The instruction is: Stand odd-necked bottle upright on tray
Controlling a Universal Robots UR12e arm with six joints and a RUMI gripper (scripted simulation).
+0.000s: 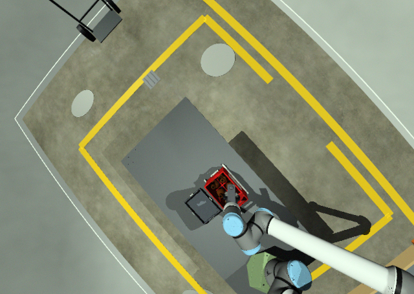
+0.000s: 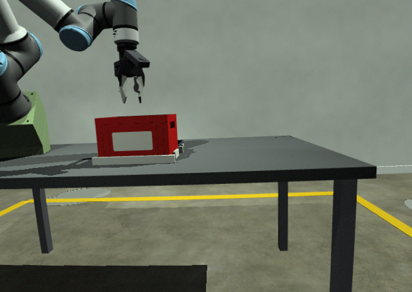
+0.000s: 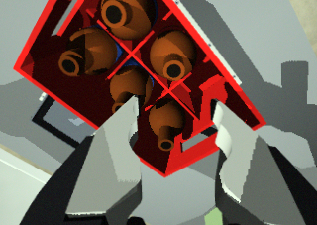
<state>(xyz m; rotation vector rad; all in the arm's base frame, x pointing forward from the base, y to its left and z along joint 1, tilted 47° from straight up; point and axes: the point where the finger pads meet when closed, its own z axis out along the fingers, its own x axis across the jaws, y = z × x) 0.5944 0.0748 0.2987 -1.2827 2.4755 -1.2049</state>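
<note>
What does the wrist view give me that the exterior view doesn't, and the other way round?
Only the wrist view shows the five brown bottles' openings and the crate's red dividers. Only the exterior view shows the table legs and the crate's pale front panel. Both show the red crate and the pincer, open.

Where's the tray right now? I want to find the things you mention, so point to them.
In the top view, the tray (image 1: 189, 206) (image 3: 43, 112) lies on the table, just left of the red crate (image 1: 209, 191) (image 2: 132, 124) (image 3: 25, 56).

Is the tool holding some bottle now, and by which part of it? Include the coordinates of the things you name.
The tool (image 2: 132, 100) (image 3: 174, 98) holds nothing; its fingers stand apart above the crate (image 2: 136, 120).
</note>
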